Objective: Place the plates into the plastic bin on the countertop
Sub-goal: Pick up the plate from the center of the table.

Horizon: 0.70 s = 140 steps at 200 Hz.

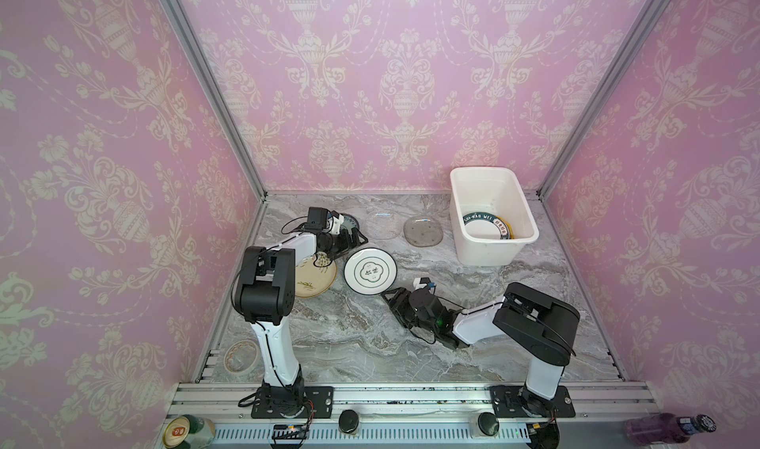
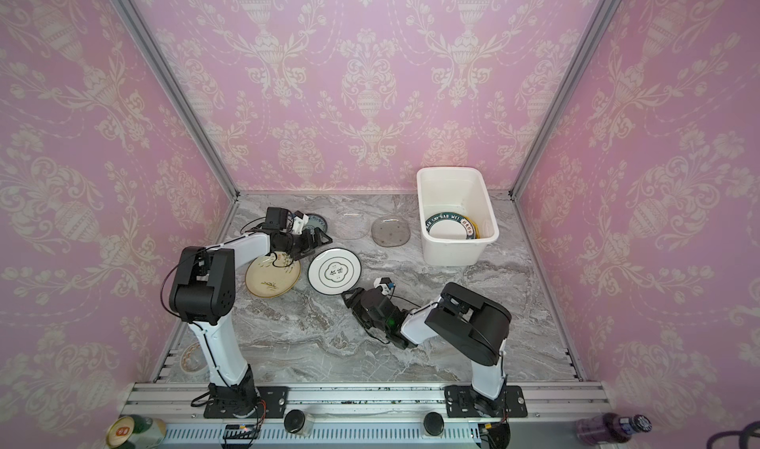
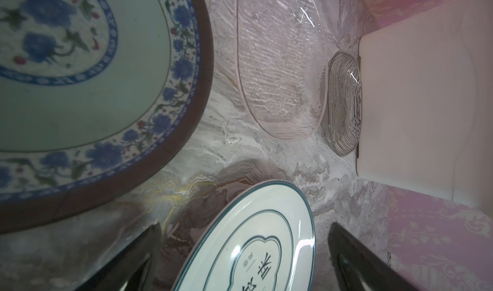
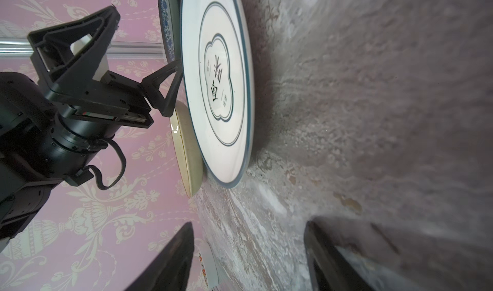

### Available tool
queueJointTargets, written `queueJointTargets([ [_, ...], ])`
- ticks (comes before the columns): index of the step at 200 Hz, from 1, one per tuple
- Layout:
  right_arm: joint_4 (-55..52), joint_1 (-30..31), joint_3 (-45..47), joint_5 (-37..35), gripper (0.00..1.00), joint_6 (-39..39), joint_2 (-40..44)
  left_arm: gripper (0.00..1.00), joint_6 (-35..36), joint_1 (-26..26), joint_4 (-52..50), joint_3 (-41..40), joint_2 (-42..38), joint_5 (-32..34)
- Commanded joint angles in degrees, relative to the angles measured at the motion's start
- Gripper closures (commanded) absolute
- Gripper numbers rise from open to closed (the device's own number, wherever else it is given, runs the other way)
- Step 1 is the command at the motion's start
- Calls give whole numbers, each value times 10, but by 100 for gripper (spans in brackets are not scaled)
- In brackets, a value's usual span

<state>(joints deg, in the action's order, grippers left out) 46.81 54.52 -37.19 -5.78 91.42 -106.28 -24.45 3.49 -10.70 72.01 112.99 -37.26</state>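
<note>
In both top views the left elbow (image 1: 267,286) and right elbow (image 1: 538,319) rise nearest, and the plastic bin (image 1: 489,251) holds a lettered white plate (image 1: 485,228) over a yellow plate (image 1: 509,225). The left wrist view shows the left end effector (image 3: 245,224) spread and empty, a smoky glass plate (image 3: 344,103) just beside the bin, a clear glass plate (image 3: 280,63) next, a teal patterned plate (image 3: 80,89) beyond. The right wrist view shows the right end effector (image 4: 248,223) likewise spread and empty, facing a dark-rimmed white plate (image 4: 221,89) and a cream plate (image 4: 186,148) on the bench (image 4: 346,89), away from the bin
</note>
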Motion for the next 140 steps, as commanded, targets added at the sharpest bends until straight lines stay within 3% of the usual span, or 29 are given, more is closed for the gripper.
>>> queueJointTargets([
  [1, 2, 5, -7, -1, 34, 16, -19, 1, 16, -5, -19, 8, 27, -5],
  [75, 24, 4, -19, -25, 34, 18, -40, 6, 73, 0, -112, 54, 61, -1],
  [140, 75, 4, 7, -70, 34, 6, -39, 10, 96, 34, -160, 91, 90, -11],
])
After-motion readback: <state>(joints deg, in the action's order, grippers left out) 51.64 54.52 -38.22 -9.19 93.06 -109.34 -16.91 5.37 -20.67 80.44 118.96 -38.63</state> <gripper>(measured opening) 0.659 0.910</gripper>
